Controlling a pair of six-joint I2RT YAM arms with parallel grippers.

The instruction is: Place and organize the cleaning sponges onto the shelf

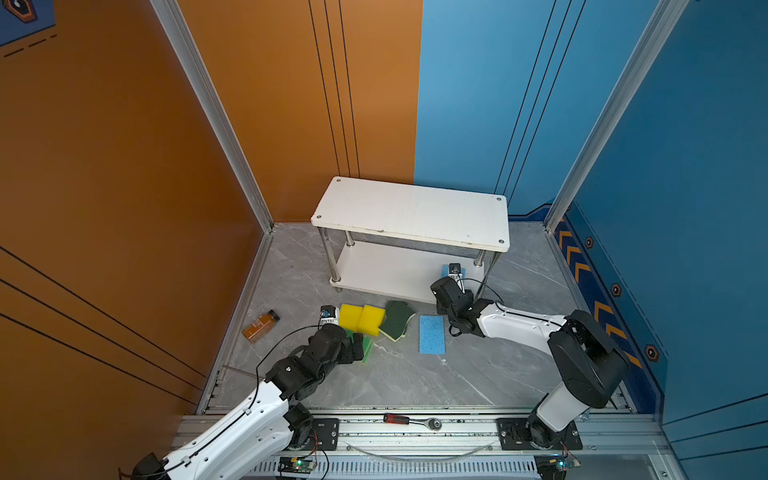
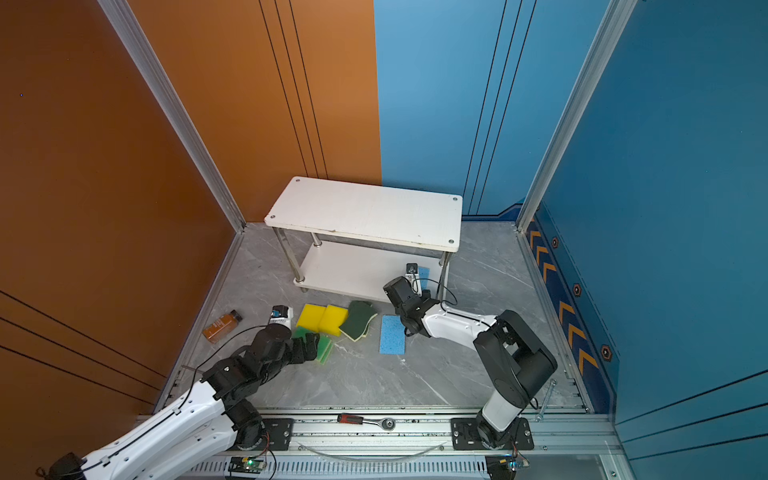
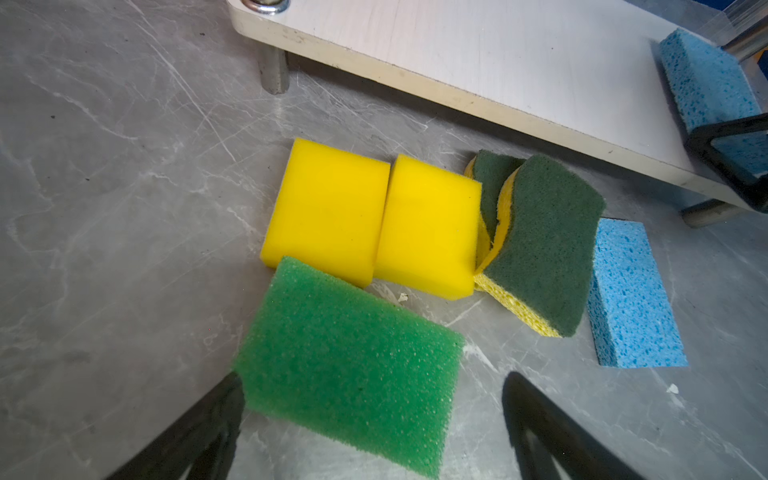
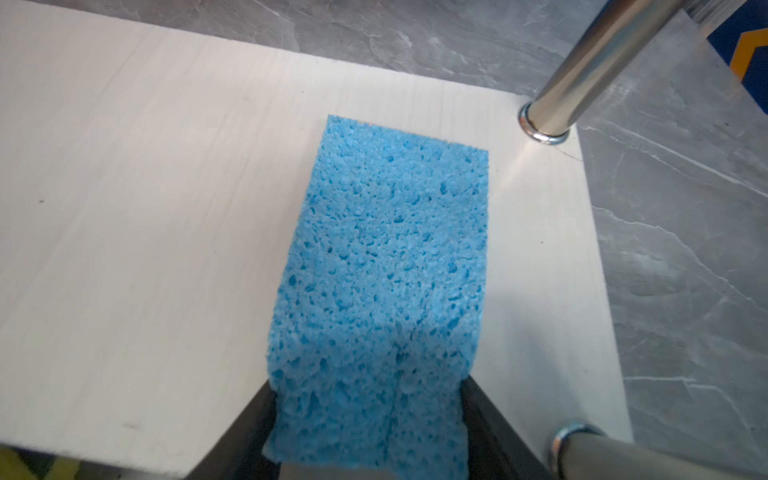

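Your right gripper (image 4: 368,399) is clamped on a blue sponge (image 4: 386,249) over the right end of the shelf's (image 4: 145,187) lower board. The sponge is near the front post (image 4: 582,75), and open board runs leftward. Your left gripper (image 3: 372,382) gapes wide around a green sponge (image 3: 349,357) on the floor (image 3: 104,208), with the yellow sponges (image 3: 328,216) just beyond its far edge.

Bright, even overhead light; soft shadow beneath the shelf (image 1: 409,216). Glare streaks a metal post (image 4: 586,70). Wrist views bow at their edges, slightly soft.
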